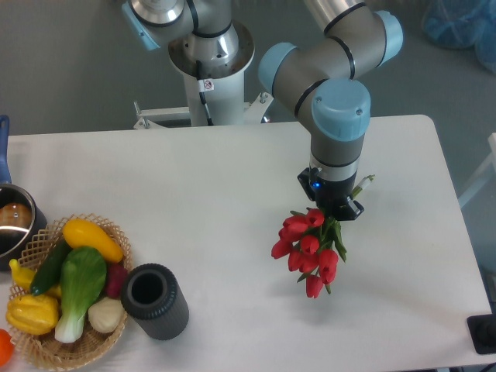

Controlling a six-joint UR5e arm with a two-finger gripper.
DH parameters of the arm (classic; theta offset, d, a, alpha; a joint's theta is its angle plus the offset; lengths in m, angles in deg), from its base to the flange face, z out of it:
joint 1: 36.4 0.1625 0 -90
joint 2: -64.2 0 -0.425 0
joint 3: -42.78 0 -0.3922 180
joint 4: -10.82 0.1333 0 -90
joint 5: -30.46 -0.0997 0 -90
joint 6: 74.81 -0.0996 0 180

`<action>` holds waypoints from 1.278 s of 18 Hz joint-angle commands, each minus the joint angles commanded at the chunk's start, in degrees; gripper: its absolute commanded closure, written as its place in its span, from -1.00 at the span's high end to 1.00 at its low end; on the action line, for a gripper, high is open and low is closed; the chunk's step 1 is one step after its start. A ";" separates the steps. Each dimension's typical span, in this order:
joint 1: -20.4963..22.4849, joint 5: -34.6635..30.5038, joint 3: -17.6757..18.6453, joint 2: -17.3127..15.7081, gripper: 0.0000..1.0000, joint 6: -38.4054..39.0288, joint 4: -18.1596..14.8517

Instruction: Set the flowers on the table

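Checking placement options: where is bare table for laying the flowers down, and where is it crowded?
Bare table runs from the dark cylinder to the flowers held in the gripper, and past them to the right edge. Crowded: the front-left corner, with vegetable basket and pot.

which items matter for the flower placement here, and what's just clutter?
Job:
- flowers, red tulip bunch held in the gripper
- table, the placing surface

Clutter:
- dark cylinder vase, lying on its side
- wicker basket of vegetables
- metal pot at left edge
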 joint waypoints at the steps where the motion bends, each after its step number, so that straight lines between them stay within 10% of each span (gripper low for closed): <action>1: 0.00 0.09 0.00 0.00 -0.86 0.00 0.09; 13: -1.23 0.26 0.70 2.19 -0.59 1.14 0.26; 19: -1.76 0.53 0.70 3.69 0.31 1.05 2.64; 21: -1.76 0.53 0.62 3.69 0.93 1.05 2.72; 23: -1.76 0.61 0.62 3.87 1.00 0.79 2.81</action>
